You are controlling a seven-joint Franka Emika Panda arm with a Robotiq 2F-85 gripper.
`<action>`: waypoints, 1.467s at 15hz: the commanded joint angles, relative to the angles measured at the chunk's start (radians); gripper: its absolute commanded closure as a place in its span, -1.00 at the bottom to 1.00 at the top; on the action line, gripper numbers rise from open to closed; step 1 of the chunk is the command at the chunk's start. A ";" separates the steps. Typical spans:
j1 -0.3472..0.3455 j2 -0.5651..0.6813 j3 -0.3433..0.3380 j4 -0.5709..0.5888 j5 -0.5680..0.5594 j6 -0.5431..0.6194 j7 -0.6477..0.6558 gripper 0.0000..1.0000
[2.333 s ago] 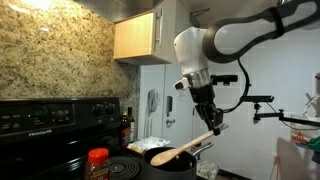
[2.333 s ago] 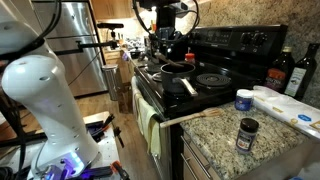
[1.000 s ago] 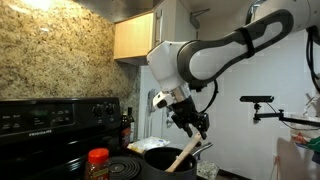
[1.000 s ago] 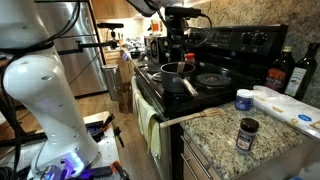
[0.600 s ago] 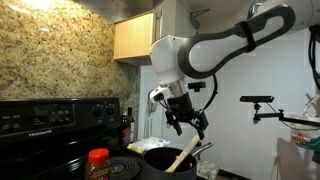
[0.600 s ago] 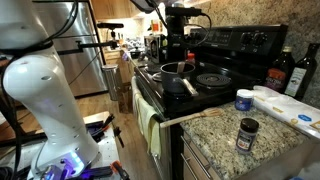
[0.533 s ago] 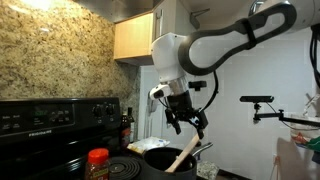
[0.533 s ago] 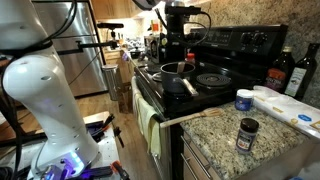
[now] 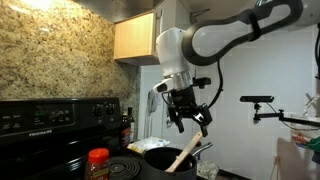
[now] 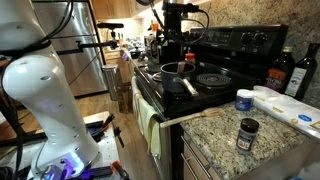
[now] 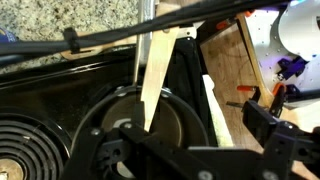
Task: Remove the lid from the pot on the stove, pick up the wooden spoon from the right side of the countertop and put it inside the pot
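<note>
The dark pot sits on the black stove with no cover on it. The wooden spoon leans in the pot, its handle sticking up over the rim. My gripper hangs a short way above the spoon's handle, open and empty. In the wrist view the spoon runs from the pot up the frame, and the gripper shows as dark fingers spread wide at the bottom. In an exterior view the gripper hovers over the pot. The lid is out of view.
An orange-lidded jar stands by the stove's near side. A coil burner lies beside the pot. On the granite countertop stand a small dark jar, a white-lidded blue tub and bottles.
The gripper has opened, let go of the spoon and moved a little sideways. The spoon stays leaning in the pot.
</note>
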 commanded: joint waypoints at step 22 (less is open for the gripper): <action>-0.008 -0.337 0.033 -0.307 0.616 0.272 0.983 -1.00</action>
